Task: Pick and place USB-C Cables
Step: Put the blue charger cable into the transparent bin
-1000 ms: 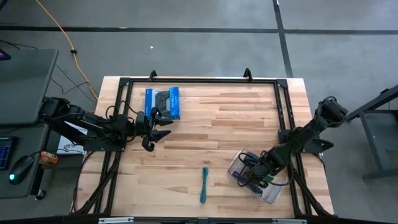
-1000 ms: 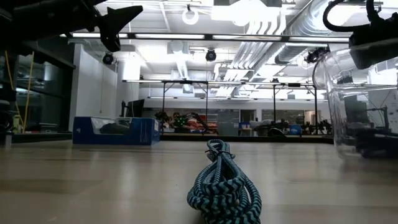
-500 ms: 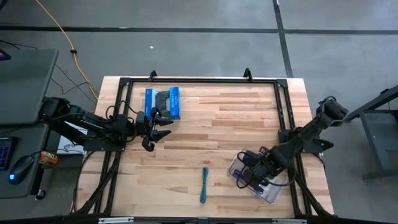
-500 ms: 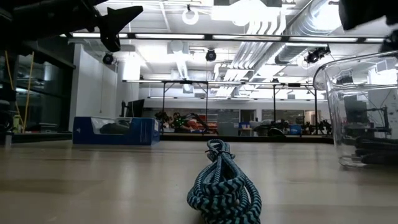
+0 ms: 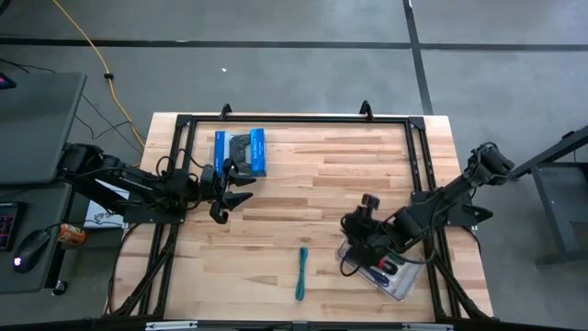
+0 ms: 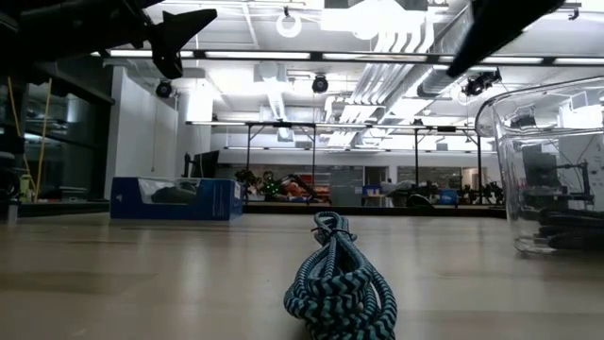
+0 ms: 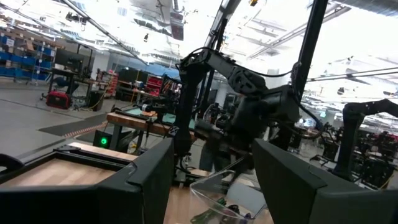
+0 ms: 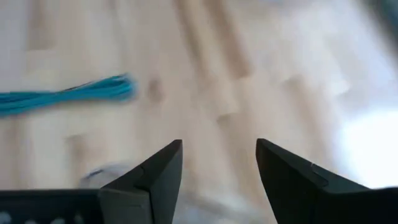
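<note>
The right end effector (image 5: 354, 223), jaws open and empty above the clear plastic bin (image 5: 388, 276), is moving up and toward the far side of the table, not toward the braided teal USB-C cable (image 5: 301, 272) on the wooden worktop (image 5: 312, 184).

A wooden table (image 5: 340, 175) with a black frame (image 5: 294, 119) stands on a grey concrete floor (image 5: 276, 74) crossed by dark seams. A yellow cord (image 5: 92, 51) runs over the floor toward a grey desk (image 5: 37, 124) at the table's left side, where a mouse (image 5: 30, 246) lies. Beyond the table, the low view shows a large hall: white ceiling ducts (image 6: 453, 38), long strip lights (image 6: 311, 59), black metal racks (image 6: 283, 151) and a dark partition wall (image 6: 57, 142) on the left.
</note>
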Robot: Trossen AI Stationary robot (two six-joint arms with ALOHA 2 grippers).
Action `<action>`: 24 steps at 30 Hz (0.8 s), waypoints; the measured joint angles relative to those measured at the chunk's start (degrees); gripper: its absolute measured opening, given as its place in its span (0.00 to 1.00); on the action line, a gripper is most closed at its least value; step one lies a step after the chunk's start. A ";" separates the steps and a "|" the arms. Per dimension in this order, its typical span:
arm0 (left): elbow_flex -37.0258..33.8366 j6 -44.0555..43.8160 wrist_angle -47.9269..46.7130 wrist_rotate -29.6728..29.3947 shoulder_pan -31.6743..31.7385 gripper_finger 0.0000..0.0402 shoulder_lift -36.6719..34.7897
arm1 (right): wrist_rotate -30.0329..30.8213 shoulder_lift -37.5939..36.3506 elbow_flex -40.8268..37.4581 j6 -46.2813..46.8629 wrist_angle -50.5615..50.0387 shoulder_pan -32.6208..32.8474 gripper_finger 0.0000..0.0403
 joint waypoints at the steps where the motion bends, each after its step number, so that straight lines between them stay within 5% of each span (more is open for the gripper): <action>1: 0.00 0.00 -0.01 -0.01 0.01 0.50 0.00 | 2.26 0.00 -0.06 -1.82 -0.21 -0.61 0.49; 14: 0.00 -0.02 -0.05 0.00 0.02 0.50 0.00 | 5.42 -4.07 -0.16 -3.33 -6.70 -6.46 0.49; 19: 0.00 -0.11 -0.25 0.00 0.02 0.50 0.00 | 9.60 -4.75 -1.26 -6.20 -1.86 -6.18 0.49; 24: 0.00 -0.17 -0.23 0.02 0.02 0.50 0.00 | 5.08 -8.21 -11.07 -10.65 7.89 -8.91 0.49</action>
